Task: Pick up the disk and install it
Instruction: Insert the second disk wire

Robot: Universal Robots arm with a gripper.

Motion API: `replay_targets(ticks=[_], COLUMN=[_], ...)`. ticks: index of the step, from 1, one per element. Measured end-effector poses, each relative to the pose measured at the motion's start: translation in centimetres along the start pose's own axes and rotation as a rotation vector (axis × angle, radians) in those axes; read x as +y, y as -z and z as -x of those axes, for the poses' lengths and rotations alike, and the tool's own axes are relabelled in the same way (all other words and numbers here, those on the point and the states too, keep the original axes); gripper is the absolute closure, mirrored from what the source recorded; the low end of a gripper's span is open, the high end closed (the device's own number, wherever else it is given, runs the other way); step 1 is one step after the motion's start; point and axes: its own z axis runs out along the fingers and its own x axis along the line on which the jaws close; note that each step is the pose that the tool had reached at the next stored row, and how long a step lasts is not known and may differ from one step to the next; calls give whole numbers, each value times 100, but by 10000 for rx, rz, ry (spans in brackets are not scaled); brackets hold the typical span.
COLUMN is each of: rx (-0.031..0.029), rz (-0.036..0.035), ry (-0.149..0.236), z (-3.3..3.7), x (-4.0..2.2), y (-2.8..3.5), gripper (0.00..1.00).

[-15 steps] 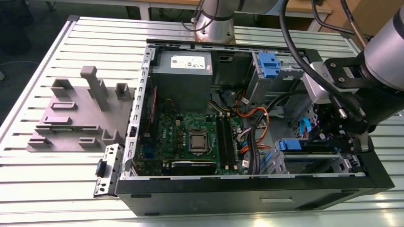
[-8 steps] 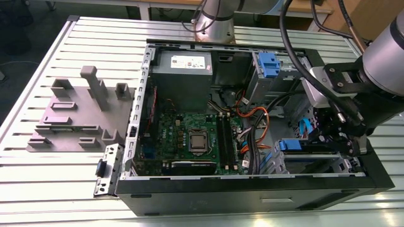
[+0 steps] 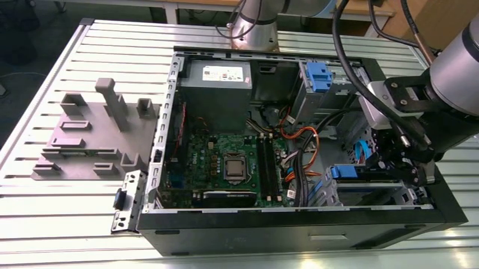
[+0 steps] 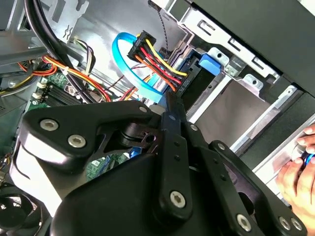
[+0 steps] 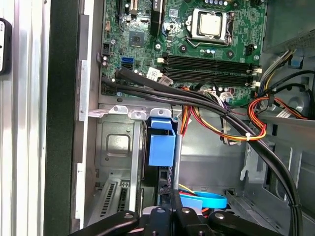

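End effector (image 3: 408, 168) sits low inside the open computer case (image 3: 299, 224); its fingers are shut. Disk (image 5: 161, 147) stands edge-on in the drive bay just ahead; judged best pushed straight, clear of cables (image 5: 221, 123).

I see a ribbed aluminium table (image 3: 90, 45) carrying everything. The open black computer case (image 3: 299, 232) lies on its side directly on the slats, toward the exterior view's right. Beside it, on the exterior view's left, sits a grey fixture plate (image 3: 86, 140) with upright blocks. A small metal bracket (image 3: 129, 203) rests against the case's near corner.
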Motion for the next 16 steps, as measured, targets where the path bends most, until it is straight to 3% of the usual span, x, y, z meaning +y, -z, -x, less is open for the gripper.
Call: replay_targets(ticks=[3, 9, 16], rx=[-10, -1, -2], rz=[-2, 0, 0], ry=[1, 2, 1], z=[2, 13, 14], x=[-3, -10, -11], y=[19, 123, 133], gripper=[89, 89, 89])
